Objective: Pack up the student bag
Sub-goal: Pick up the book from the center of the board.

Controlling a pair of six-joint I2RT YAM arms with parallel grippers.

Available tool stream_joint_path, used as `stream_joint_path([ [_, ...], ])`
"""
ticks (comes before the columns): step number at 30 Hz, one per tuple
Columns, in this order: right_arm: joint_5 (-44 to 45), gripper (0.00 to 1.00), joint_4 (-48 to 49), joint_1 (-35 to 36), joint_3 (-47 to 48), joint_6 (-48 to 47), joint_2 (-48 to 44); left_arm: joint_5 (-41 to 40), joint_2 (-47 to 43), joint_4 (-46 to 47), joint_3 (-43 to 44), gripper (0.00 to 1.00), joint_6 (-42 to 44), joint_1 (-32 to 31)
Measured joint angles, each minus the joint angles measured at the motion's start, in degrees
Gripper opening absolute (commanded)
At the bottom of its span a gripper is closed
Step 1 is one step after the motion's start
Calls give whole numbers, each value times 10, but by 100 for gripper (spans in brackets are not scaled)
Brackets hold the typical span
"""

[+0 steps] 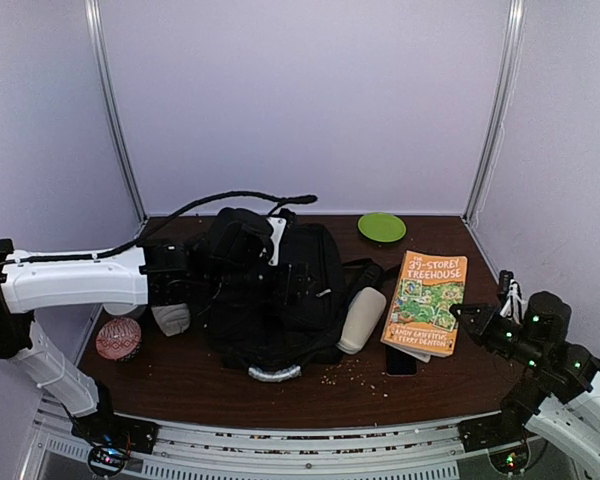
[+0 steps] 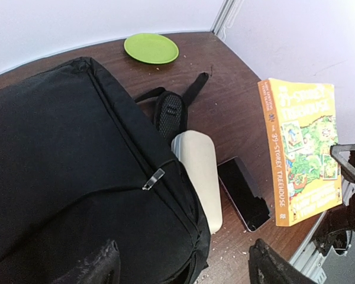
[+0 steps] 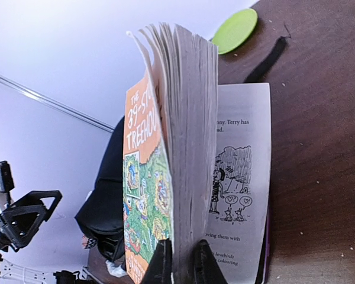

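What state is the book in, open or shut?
The book is open: the right end effector pinches its cover and most pages up on edge, while a printed page hangs apart from them above the table.

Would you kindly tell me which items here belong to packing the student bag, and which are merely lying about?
Job: student bag; orange book, pinched by the right end effector; probably the beige case and phone, as likely contents.
Lying about: green plate; patterned ball.

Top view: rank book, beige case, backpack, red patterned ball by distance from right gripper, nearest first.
1. book, held by the right gripper, right side
2. beige case, centre-right
3. backpack, centre
4. red patterned ball, far left
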Motion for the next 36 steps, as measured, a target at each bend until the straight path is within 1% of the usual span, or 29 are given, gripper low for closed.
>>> stream_joint_path([
  [5,-38,0,45,0,14,-15,1,9,-5,17,1,84,-3,0],
  [7,-59,0,66,0,14,-18,5,29,-7,38,1,96,-7,0],
  [8,-72,0,79,0,14,-18,9,41,-9,52,1,98,-8,0],
  [14,-129,0,152,0,21,-18,40,123,-13,136,-1,98,-28,2],
  [21,-162,0,233,3,33,-20,83,245,2,232,-6,98,-96,26],
  [24,-175,0,262,8,37,-20,112,278,21,257,-6,98,-122,32],
  [30,-186,0,290,30,55,-30,155,328,63,272,1,98,-158,32],
  [31,-187,0,294,34,57,-31,160,334,69,276,3,96,-163,32],
  [33,-188,0,303,42,61,-35,168,345,81,281,11,90,-170,32],
  [34,-188,0,309,46,61,-35,171,350,86,287,14,85,-175,32],
  [36,-189,0,316,55,63,-38,179,359,93,297,16,70,-184,33],
])
